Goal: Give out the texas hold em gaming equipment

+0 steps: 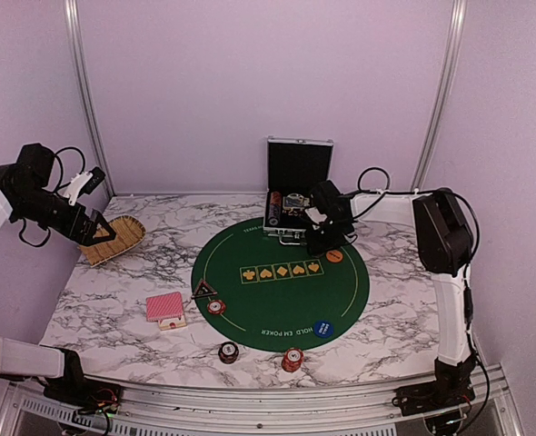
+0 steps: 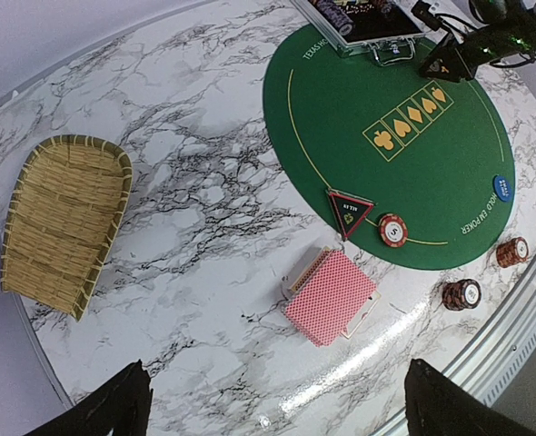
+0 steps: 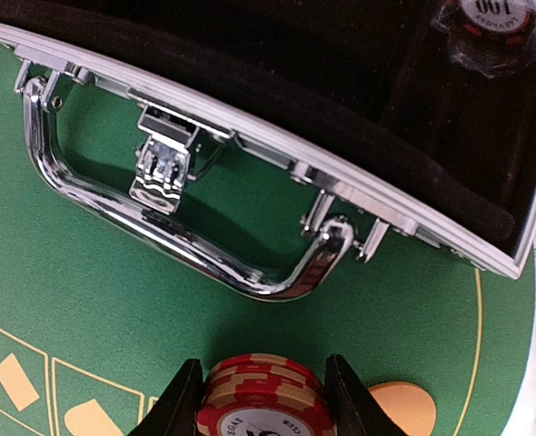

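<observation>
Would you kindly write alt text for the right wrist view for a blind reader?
The right end effector grips a stack of red-and-white poker chips over a green mat. Beyond sits an open metal case with a chrome handle; an orange disc lies on the mat nearby.

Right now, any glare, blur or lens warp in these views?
Top view: soft even light, faint shadows, no glare. Left wrist view: the wide lens bends the table edge, there is a sheen on the marble beside the cards, and the left fingers are dark shapes. Right wrist view: bright glints on the chrome handle; the chips in the right gripper are cut off by the bottom edge.
</observation>
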`<state>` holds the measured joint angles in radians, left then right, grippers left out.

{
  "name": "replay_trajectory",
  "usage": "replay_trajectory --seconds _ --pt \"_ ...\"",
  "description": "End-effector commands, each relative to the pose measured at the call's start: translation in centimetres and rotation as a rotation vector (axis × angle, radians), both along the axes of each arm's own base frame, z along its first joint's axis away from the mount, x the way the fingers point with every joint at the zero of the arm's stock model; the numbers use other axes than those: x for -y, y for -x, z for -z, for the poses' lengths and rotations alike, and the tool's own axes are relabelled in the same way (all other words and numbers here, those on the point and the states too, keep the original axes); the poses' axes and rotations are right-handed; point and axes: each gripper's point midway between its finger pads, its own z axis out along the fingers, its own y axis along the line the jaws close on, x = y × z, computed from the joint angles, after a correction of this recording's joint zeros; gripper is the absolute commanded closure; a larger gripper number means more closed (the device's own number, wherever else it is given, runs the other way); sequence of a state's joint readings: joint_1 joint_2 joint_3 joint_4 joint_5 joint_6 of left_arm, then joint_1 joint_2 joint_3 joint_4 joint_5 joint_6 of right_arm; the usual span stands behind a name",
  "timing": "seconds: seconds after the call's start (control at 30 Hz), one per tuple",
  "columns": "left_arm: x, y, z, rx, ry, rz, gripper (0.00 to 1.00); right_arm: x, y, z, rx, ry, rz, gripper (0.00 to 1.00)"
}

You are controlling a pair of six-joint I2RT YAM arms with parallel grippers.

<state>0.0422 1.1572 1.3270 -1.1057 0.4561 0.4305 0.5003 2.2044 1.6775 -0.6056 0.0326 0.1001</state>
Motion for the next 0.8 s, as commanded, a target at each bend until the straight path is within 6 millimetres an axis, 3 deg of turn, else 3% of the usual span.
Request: replay_trajectory --seconds 0.0,0.23,0.4,0.53,0.67,0.77 --pt "0.4 0.7 -0.2 -0.015 0.017 0.013 0.01 -0.2 -0.9 -0.1 0.027 -0.011 0.006 0.68" --pt "0.4 0.7 -0.2 -0.015 0.018 0.014 0.01 -0.4 -1.6 -2.6 0.074 -0.025 0.012 0.41" --pt "0.5 0.8 -0.2 -0.018 0.022 0.016 0.01 -0.3 -1.7 -4.9 0.109 -0.035 0.008 0.39" --pt "0.6 1.0 -0.3 -0.013 0.028 0.019 0.01 -1.5 -1.2 -8.3 0.154 -0.074 -0.018 0.39" --pt "0.5 1.0 0.2 -0.027 0.024 0.017 0.01 -4.3 2.0 -11.2 0.185 -0.083 -0.091 0.37" --pt "0.5 0.9 0.4 -0.035 0.025 0.015 0.01 -6.6 6.0 -12.3 0.188 -0.079 -0.162 0.31"
